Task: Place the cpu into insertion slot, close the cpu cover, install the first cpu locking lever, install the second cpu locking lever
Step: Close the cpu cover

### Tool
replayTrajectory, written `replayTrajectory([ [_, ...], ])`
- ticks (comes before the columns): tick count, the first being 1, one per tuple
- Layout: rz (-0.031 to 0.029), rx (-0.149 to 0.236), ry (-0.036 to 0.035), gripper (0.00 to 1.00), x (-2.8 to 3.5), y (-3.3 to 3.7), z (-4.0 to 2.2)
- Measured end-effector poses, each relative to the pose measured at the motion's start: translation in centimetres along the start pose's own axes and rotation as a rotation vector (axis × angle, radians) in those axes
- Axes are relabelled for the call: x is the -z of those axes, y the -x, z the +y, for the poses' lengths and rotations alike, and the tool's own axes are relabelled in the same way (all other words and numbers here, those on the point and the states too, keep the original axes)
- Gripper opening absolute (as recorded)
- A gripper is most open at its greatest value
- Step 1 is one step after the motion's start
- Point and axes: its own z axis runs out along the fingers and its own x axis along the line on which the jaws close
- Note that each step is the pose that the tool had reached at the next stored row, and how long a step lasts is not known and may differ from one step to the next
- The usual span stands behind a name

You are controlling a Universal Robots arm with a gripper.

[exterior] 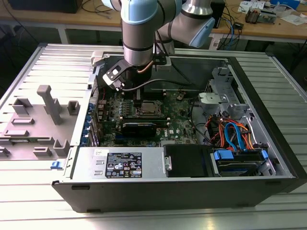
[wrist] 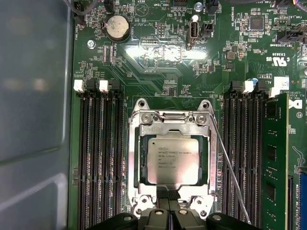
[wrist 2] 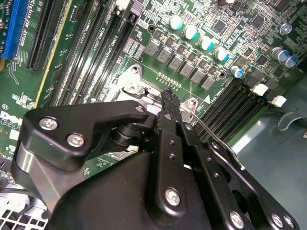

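Thin steel-wire cpu locking lever [wrist: 230, 172] by the square silver cpu cover [wrist: 169, 127] looks springy; we'd push its end. Jaws pinched together.

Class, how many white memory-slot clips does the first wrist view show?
4: two clips at slot ends on one side of the cpu, two on the other. More may be hidden.
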Motion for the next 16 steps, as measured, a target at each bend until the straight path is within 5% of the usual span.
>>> replayTrajectory([
  [7, 0.0004, 0.000, 0.0004, 0.11, 0.92, 0.00, 0.04],
  [16, -0.0026, 0.000, 0.0000, 0.11, 0.94, 0.08, 3.06],
])
